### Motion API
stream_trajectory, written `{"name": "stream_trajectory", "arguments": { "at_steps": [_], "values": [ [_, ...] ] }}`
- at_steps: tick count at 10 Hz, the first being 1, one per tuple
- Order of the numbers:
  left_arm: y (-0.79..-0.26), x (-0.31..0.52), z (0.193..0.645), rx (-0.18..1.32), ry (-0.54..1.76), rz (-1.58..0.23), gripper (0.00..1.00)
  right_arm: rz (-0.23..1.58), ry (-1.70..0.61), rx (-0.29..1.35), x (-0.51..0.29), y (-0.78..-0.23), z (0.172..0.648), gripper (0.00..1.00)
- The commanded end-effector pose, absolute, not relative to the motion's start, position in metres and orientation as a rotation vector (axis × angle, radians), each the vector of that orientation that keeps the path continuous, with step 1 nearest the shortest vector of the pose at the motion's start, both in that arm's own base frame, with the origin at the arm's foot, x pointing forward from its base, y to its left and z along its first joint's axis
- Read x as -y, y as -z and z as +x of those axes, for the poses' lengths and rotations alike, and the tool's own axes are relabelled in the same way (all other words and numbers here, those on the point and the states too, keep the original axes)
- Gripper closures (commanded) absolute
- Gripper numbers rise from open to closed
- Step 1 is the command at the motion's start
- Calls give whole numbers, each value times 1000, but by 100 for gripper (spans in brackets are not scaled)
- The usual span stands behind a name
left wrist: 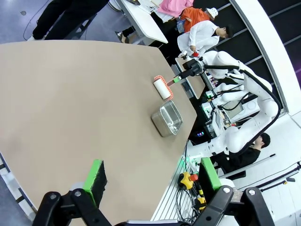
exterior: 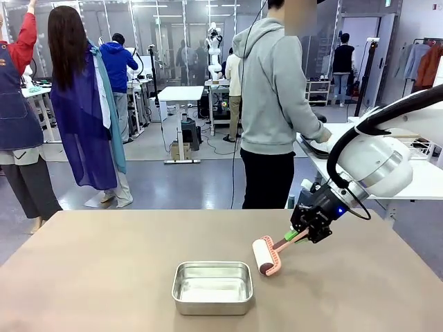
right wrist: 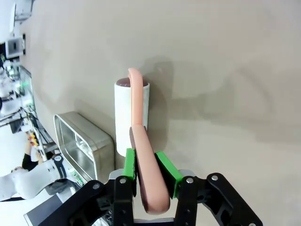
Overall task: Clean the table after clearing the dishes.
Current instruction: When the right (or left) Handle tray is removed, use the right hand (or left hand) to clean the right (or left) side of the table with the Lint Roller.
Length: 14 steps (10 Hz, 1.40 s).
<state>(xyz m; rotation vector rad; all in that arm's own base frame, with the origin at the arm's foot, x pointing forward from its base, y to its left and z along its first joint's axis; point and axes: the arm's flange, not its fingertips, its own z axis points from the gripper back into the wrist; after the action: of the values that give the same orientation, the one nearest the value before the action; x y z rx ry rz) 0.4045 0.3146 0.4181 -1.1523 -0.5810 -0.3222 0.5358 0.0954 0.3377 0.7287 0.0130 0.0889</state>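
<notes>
The right gripper (exterior: pixel 304 235) is clamping down on the pink handle of a lint roller (exterior: pixel 264 256), which is resting on the table (exterior: pixel 104 263) just right of a steel pan (exterior: pixel 212 287) near the front edge. The left gripper (left wrist: pixel 153 176) is hanging wide open over the table, holding nothing, well apart from the roller. A person (exterior: pixel 273 104) is standing at the far side.

**Front view:** fixed camera at the table's (exterior: pixel 83 277) near edge, facing its far edge.
**Left wrist view:** high over one edge, rolled, distant.
**Right wrist view:** close above the top, along its fingers (right wrist: pixel 130 165).
All share the roller (exterior: pixel 264 256) and pan (exterior: pixel 212 287).
</notes>
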Motion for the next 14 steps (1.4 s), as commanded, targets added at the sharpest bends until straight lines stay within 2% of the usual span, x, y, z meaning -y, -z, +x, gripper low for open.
{"name": "stream_trajectory", "arguments": {
  "at_steps": [1, 7, 9, 14],
  "values": [
    [-421, -312, 401, 581, 300, -1138, 0, 674, -14, 10, -63, -324, 532, 77],
    [-421, -312, 401, 581, 300, -1138, 0, 351, 95, 153, 28, -361, 513, 77],
    [-421, -312, 401, 581, 300, -1138, 0, 241, 58, 134, 40, -378, 509, 77],
    [-421, -312, 401, 581, 300, -1138, 0, -5, 117, 221, 50, -420, 504, 77]
  ]
}}
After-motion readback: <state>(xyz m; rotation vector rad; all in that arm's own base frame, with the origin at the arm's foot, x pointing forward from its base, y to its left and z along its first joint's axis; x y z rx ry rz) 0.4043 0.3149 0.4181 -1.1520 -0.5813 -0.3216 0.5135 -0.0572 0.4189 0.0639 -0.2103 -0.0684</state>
